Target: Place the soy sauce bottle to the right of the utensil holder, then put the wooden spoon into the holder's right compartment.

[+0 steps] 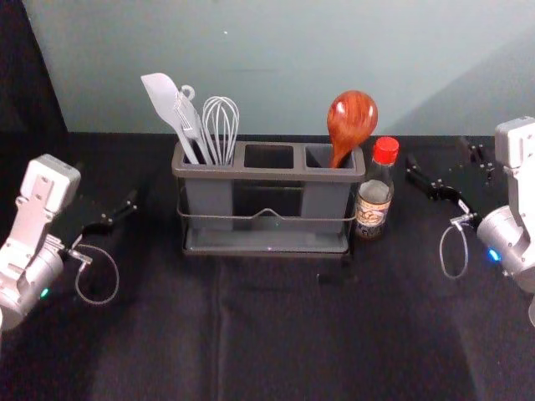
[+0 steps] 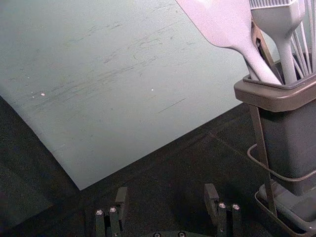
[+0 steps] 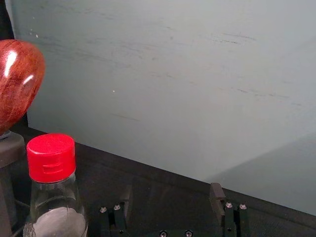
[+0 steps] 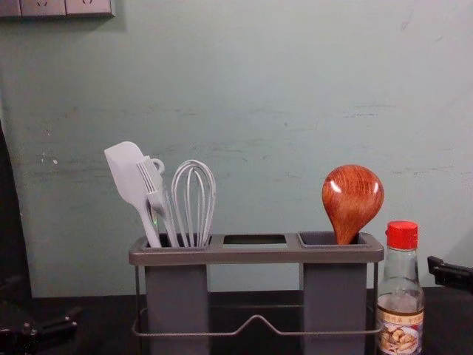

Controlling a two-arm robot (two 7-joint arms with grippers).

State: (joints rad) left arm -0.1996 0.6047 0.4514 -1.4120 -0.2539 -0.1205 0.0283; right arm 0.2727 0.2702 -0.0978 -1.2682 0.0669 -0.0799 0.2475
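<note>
From the right gripper, you have the utensil holder off to its left across the tabletop, with the soy sauce bottle between the two: just left of the gripper, close beside the holder's right end, upright, its long axis vertical. Farther left and higher than your gripper, past the bottle, the wooden spoon stands bowl up in the right compartment, handle down, leaning slightly. Your right arm is the nearer to both; it comes in from the right, its gripper pointing forward and a little inward, about level with the bottle's neck, fingers spread with nothing between them. Your left gripper is idle past the holder's other end, likewise parted and empty. Both placements look finished to me, so your next move probably calls only for backing the right gripper away, rightward and toward you; a swing to its left could knock the bottle over or push it against the holder
</note>
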